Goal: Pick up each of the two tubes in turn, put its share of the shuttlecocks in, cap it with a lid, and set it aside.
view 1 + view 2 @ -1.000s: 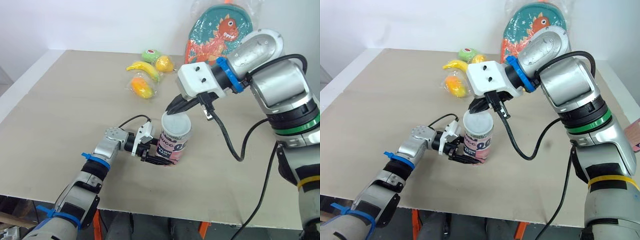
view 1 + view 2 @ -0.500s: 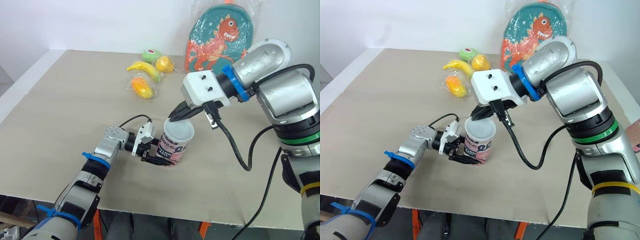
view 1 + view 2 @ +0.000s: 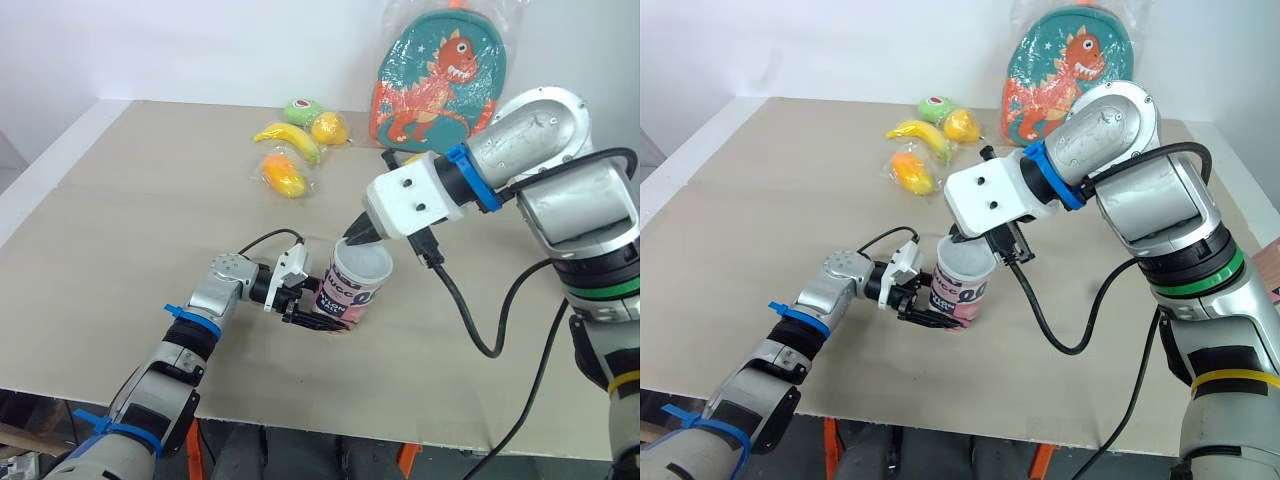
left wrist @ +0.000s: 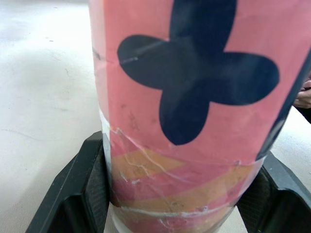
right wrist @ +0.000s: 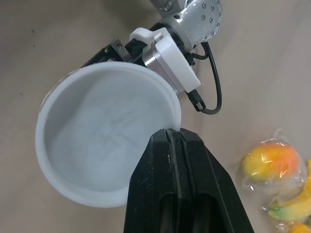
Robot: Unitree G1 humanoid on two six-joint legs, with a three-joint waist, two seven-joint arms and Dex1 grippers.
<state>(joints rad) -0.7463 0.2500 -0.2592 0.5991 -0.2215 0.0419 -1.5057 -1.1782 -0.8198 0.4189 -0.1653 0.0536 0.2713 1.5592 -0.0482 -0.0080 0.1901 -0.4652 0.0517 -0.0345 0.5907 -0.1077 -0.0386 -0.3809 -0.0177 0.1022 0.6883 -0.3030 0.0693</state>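
The left gripper (image 3: 308,312) is clamped on the pink tube (image 3: 349,297) low on its sides. The tube stands near the front middle of the table (image 3: 120,220). A white lid (image 5: 104,145) sits over the tube's mouth. The right gripper (image 5: 173,138) has its fingers pressed together at the lid's far edge. It appears to press the rim, though the contact itself is hard to make out.

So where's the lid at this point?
In the head views the lid sits tilted on top of the tube, front middle of the table, its rim pressed by the right gripper; the left gripper clamps the tube's base.
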